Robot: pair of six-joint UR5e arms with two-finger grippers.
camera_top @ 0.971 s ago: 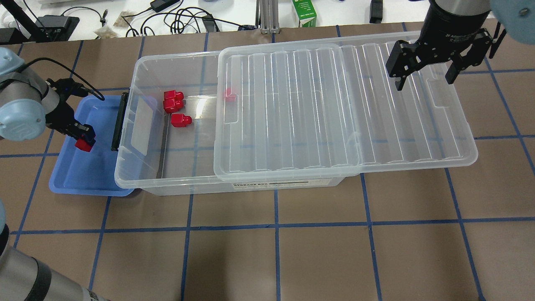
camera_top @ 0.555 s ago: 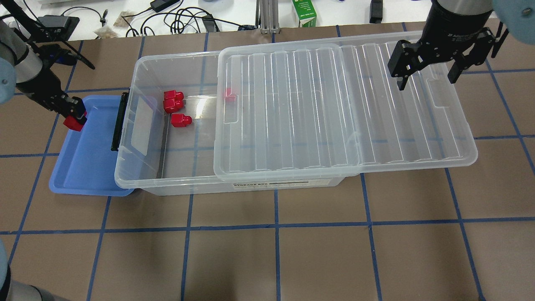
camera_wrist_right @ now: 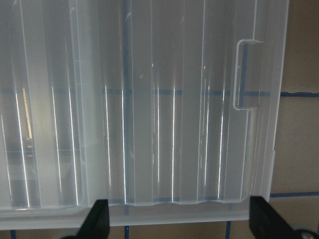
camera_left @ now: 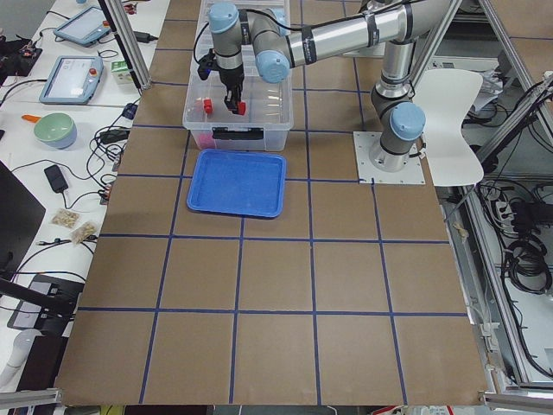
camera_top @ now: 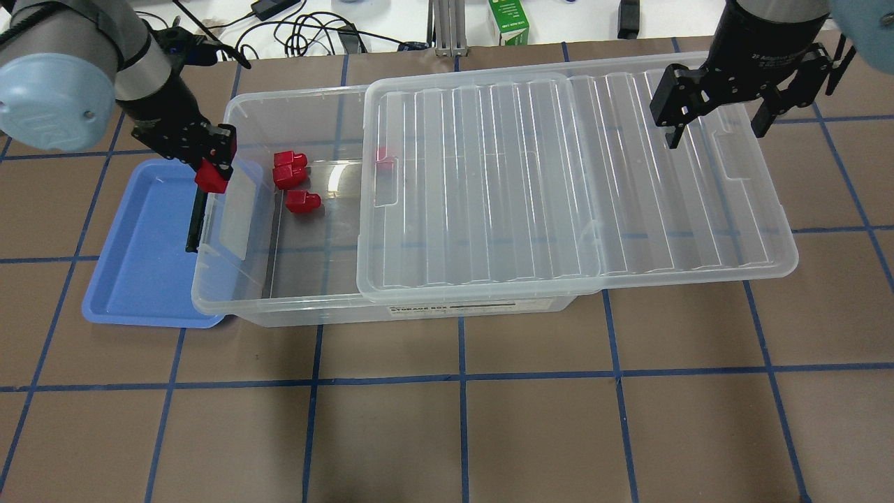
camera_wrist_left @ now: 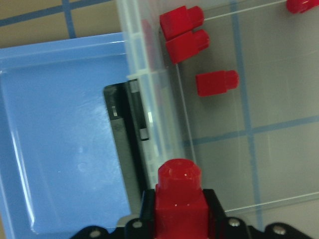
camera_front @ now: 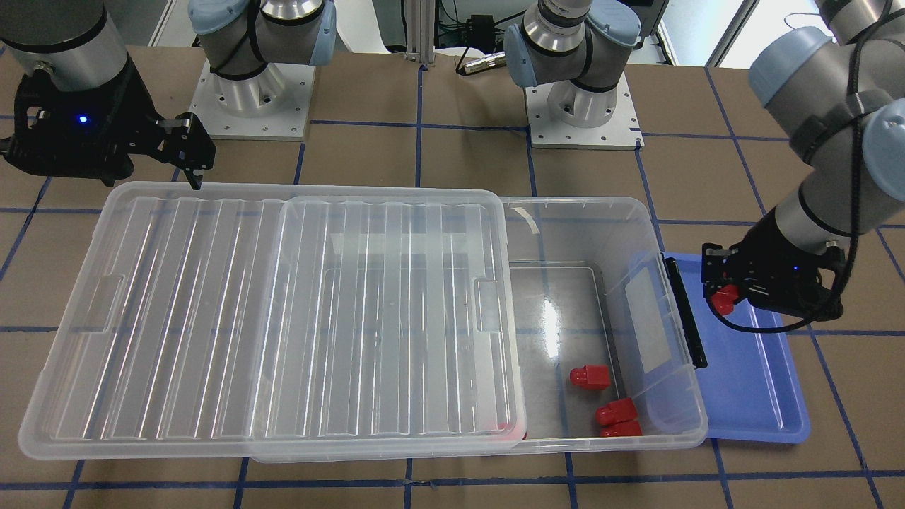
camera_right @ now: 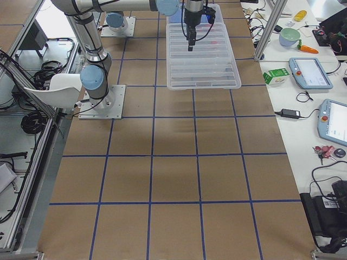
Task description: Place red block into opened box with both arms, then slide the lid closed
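Observation:
My left gripper is shut on a red block, held above the left short end of the clear box, over its rim and black latch bar. In the left wrist view the red block sits between the jaws, stub forward. Three red blocks lie in the box's uncovered part, and another shows through the lid's edge. The ridged lid covers the box's right part and overhangs to the right. My right gripper hangs open above the lid's far right corner.
A blue tray lies against the box's left end, with nothing in it. Cables and a green carton lie beyond the table's far edge. Both arm bases stand behind the box in the front-facing view.
My left gripper lifted the red block out of the blue tray, swung it toward the far side, then right to the box's left end. The right gripper barely moved.

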